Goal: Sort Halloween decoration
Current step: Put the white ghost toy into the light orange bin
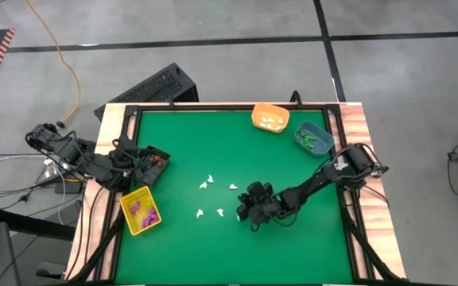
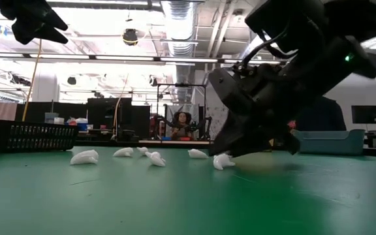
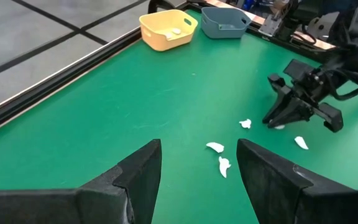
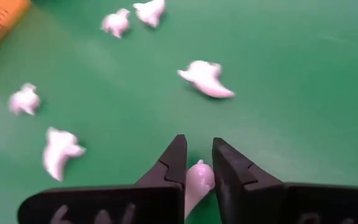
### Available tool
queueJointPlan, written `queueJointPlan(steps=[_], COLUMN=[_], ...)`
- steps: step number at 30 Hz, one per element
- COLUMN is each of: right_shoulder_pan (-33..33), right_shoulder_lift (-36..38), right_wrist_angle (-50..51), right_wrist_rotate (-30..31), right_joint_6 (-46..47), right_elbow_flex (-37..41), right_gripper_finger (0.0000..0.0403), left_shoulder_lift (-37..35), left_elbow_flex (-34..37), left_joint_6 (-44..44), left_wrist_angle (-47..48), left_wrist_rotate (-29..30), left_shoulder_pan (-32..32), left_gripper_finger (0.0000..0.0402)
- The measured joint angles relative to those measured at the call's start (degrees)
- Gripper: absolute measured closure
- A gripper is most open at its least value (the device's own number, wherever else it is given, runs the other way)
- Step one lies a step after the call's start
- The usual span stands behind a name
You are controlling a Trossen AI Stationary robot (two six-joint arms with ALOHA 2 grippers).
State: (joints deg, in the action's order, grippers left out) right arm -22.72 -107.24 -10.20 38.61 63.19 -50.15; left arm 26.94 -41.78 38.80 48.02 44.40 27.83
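A lab: exposed ceiling ducts (image 2: pixel 175 13), taped concrete floor (image 1: pixel 213 56).

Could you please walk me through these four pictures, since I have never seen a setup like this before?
It is a robot with two dark arms at a green table, each ending in a two-finger gripper. One picture looks straight down, one looks level across the tabletop, and two come from cameras on the wrists. The right gripper is down at mid-table, its fingers closed around a small white trinket. More white trinkets lie loose nearby. The left gripper waits, open, at the left side near a black bin and a yellow bin holding purple pieces. An orange bin and a blue bin stand at the far edge.
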Motion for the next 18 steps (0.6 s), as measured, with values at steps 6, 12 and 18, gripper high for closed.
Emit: queueJointPlan(steps=[6,12,18], right_shoulder_pan=[2.62,6.88,15.56], right_shoulder_lift=[6.52,13.73,20.36], right_wrist_angle=[9.60,17.99,23.74], right_wrist_rotate=[1.23,3.30,3.74], right_joint_6=[-0.28,-4.49,-10.85], right_elbow_flex=[0.11,0.07,0.07], right_gripper_finger=[0.0345,0.0345,0.0345], left_shoulder_lift=[0.00,0.01,0.00], left_elbow_flex=[0.00,0.00,0.00], left_joint_6=[-0.02,-0.04,-0.04], left_wrist_angle=[0.17,0.62,0.62], left_wrist_rotate=[0.00,1.09,1.07], left_shoulder_pan=[0.00,-0.01,0.00], left_gripper_finger=[0.0202,0.0202,0.0202])
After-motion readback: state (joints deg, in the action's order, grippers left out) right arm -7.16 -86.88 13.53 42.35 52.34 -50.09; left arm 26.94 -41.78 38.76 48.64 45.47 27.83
